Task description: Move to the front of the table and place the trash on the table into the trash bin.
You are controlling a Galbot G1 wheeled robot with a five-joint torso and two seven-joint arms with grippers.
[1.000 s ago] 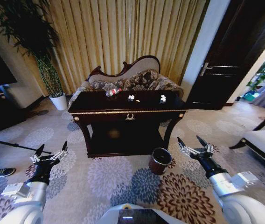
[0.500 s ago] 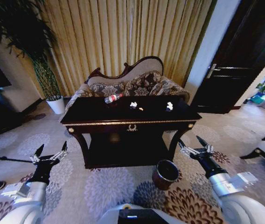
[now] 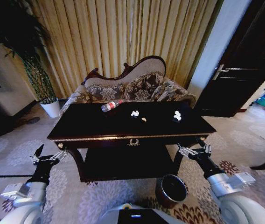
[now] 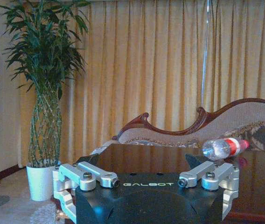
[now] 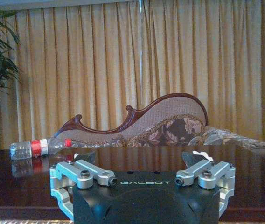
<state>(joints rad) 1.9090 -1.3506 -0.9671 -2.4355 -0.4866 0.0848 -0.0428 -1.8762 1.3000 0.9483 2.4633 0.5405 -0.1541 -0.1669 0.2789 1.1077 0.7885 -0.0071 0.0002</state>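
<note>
**Robot at the front of the table, both claws empty**

The bottle (image 3: pixel 112 105) lies on its side on the table (image 3: pixel 100 127), with paper scraps (image 3: pixel 177 115) to its right. The trash bin (image 3: pixel 171 190) stands on the carpet (near the right leg). Left claw (image 3: pixel 48 155) and right claw (image 3: pixel 194 147) hover low, spread wide, holding nothing.

I am facing the table (image 3: pixel 95 128), dark and glossy, with a gold ornament on its apron. The bottle (image 3: pixel 111 105), clear with a red label, is lying on its side toward eleven o'clock. White paper scraps (image 3: pixel 135 113) are sitting toward twelve and one. The trash bin (image 3: pixel 172 190) is standing upright on the carpet at five o'clock.
</note>
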